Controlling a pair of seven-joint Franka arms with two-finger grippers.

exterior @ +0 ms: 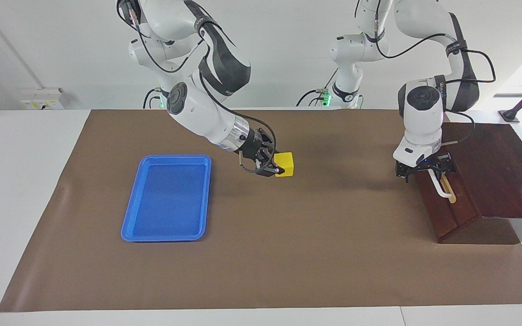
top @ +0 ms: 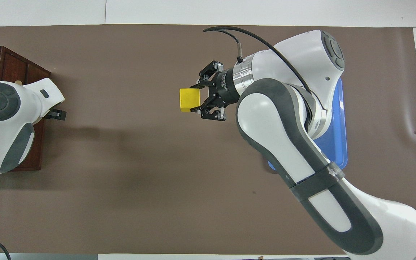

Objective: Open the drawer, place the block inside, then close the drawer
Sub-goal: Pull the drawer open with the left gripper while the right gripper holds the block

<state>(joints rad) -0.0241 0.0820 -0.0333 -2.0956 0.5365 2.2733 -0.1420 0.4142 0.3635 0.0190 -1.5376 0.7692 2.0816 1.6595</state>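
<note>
The drawer [exterior: 447,199] sits at the right edge of the facing frame, on the worktop [exterior: 288,253]. The tray [exterior: 166,198] lies left of centre. The block [exterior: 284,164] is between them at frame centre, nearer the tray, level with the tray's upper edge.
</note>
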